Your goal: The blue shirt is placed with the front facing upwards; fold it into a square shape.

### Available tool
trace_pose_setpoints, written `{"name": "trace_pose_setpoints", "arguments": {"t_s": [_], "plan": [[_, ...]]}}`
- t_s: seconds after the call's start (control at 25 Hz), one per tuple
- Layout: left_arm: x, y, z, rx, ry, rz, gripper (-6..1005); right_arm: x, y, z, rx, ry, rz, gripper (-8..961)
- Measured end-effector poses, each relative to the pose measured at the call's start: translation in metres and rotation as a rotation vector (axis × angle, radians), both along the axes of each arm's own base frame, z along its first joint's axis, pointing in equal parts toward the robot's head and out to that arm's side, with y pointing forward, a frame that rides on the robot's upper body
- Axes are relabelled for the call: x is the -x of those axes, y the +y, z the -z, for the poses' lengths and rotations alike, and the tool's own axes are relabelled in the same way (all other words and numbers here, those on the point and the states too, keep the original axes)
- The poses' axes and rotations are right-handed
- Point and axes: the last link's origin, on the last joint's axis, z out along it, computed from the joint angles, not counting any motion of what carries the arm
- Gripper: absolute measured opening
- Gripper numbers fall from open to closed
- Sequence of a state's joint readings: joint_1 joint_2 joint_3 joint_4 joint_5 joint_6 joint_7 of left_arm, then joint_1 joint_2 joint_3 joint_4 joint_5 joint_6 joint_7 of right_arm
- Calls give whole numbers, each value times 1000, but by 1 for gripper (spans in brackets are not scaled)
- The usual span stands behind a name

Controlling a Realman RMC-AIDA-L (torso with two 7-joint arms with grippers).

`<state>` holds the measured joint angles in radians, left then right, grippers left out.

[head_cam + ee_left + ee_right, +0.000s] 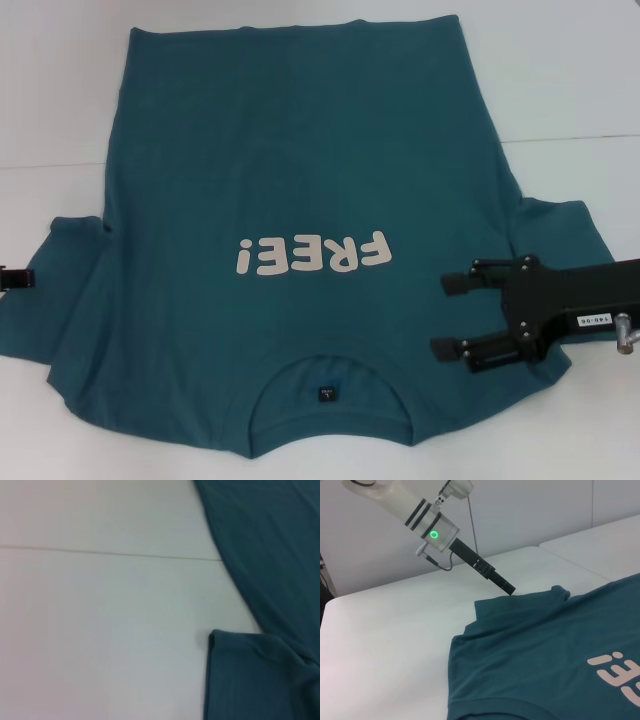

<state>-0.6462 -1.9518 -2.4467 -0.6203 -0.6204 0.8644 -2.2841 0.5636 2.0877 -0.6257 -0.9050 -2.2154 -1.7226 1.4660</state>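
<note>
At the far left edge the left gripper (12, 277) sits low at the tip of the shirt's left sleeve; whether its fingers are spread or pinching, I cannot tell. The blue shirt (300, 180) lies flat on the white table (560, 80), print side up, collar toward the robot, "FREE!" lettering (312, 255) across the chest. Over the right sleeve, the right gripper (452, 317) hovers with its black fingers spread apart, holding nothing

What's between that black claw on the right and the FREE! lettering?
Only plain teal cloth of the blue shirt. In the head view, the open right gripper hovers over it, beside the print, nothing else between.
</note>
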Motion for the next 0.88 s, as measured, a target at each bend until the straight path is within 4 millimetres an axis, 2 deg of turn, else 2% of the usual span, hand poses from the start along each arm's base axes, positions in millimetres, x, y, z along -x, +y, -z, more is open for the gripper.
{"name": "trace_pose_setpoints", "arguments": {"t_s": [0.12, 0.32, 0.88], "plan": [[4, -1, 0, 4, -12, -21, 511, 0, 0, 1, 4, -3, -2, 939], [6, -1, 0, -2, -8, -30, 729, 1, 0, 2, 12, -6, -6, 939], [-5, 0, 15, 61, -28, -5, 731, 2, 0, 2, 15, -10, -3, 938]]}}
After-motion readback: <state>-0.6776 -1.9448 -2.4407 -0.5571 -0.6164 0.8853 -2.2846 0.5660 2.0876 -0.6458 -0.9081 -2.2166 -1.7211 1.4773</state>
